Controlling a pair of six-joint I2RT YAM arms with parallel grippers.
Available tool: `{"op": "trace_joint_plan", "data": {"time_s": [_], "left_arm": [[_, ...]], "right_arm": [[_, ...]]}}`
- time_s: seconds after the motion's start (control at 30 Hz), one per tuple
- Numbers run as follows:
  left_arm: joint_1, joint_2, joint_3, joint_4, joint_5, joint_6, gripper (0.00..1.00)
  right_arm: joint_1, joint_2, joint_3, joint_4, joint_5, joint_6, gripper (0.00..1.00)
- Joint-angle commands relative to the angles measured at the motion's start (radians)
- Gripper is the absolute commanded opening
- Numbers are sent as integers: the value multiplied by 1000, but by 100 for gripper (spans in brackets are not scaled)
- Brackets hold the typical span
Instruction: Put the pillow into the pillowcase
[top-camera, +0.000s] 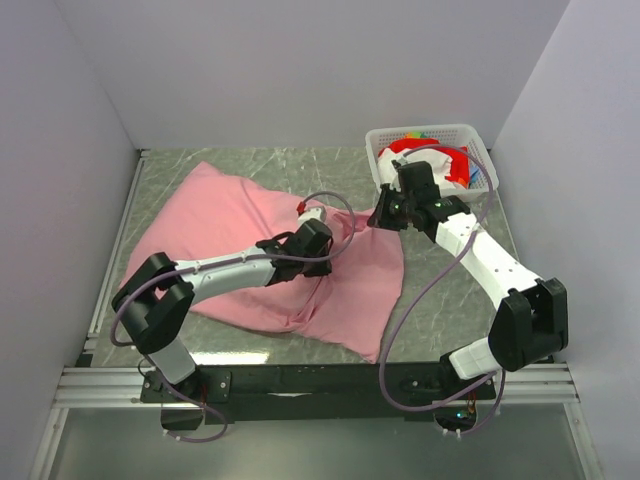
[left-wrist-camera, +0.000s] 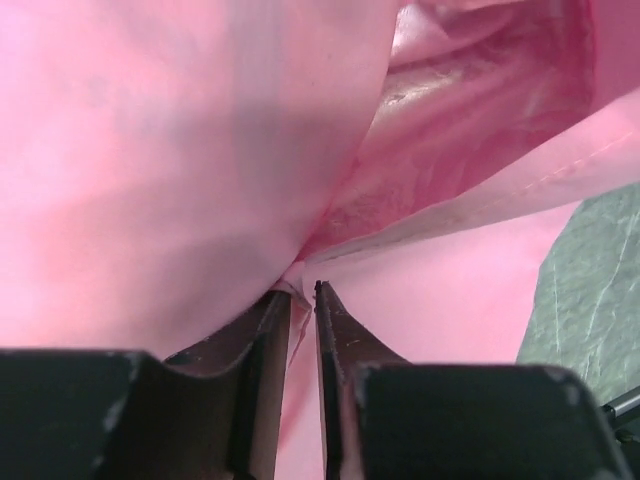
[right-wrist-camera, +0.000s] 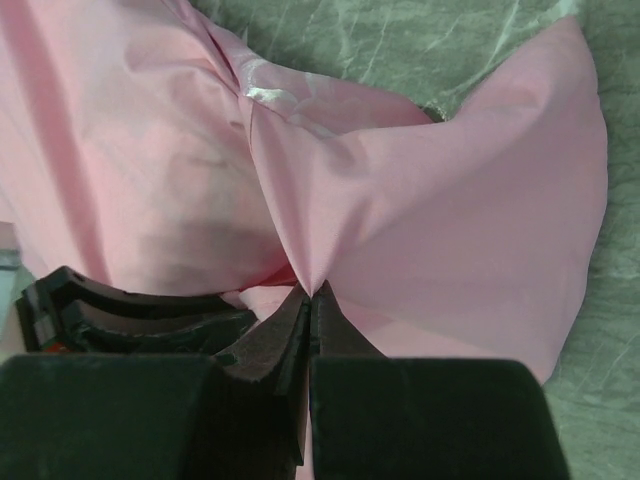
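Pillowcase (top-camera: 230, 210): thin pink wrinkly cloth. Right hand (right-wrist-camera: 312, 290) clamped on pinched peak; left hand (left-wrist-camera: 302, 292) narrowly apart at fold.

Left fingers (left-wrist-camera: 342, 345) slightly parted; right fingers (right-wrist-camera: 278, 345) pressed shut.

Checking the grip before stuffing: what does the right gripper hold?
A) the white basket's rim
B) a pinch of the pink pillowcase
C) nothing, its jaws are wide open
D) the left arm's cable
B: the right gripper, jaws shut, pinches a peak of the pillowcase.
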Motion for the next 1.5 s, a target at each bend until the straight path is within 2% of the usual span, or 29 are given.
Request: {"op": "trace_joint_plan", "data": {"time_s": [0.0, 0.1, 0.17, 0.2, 0.3, 0.4, 0.57, 0.63, 0.73, 0.87, 0.97, 1.1, 1.17, 1.3, 1.47], "left_arm": [[7, -76, 22, 20, -26, 50, 22], [30, -33, 39, 34, 15, 63, 17], [30, -2, 39, 74, 29, 88, 20], [30, 2, 41, 97, 47, 94, 28], [30, 32, 58, 134, 55, 119, 41], [30, 41, 74, 146, 58, 137, 52], [30, 18, 76, 194, 88, 195, 56], [30, 39, 94, 241, 133, 249, 58], [26, 73, 98, 311, 294, 305, 58], [-8, 75, 50, 405, 452, 344, 71], [-22, 76, 38, 393, 373, 340, 70], [-17, 46, 68, 205, 65, 269, 71], [-20, -2, 23, 204, 6, 254, 73], [-17, -155, -93, 298, -4, 273, 80], [-11, -102, 10, 333, 94, 367, 82]], "right_arm": [[-14, -50, 1, -9, 5, -22, 0], [-16, -54, 1, -10, 7, -24, 0], [-19, -57, 2, -12, 4, -22, 0], [-19, -57, 4, -13, -2, -22, 0], [-18, -57, 11, -18, -4, -22, 0], [-19, -55, 13, -22, -9, -25, 0], [-18, -57, 7, -21, -10, -27, 0], [-19, -57, 7, -19, -12, -25, 0], [-19, -54, 11, -22, -15, -25, 0], [-19, -40, 21, -27, -12, -27, 0], [-18, -32, 21, -24, -19, -25, 0], [-19, -37, 15, -30, -9, -30, 0], [-18, -38, 13, -32, -1, -35, 0], [-19, -41, 21, -33, -5, -30, 0], [-18, -41, 27, -39, 1, -30, 0]]}}
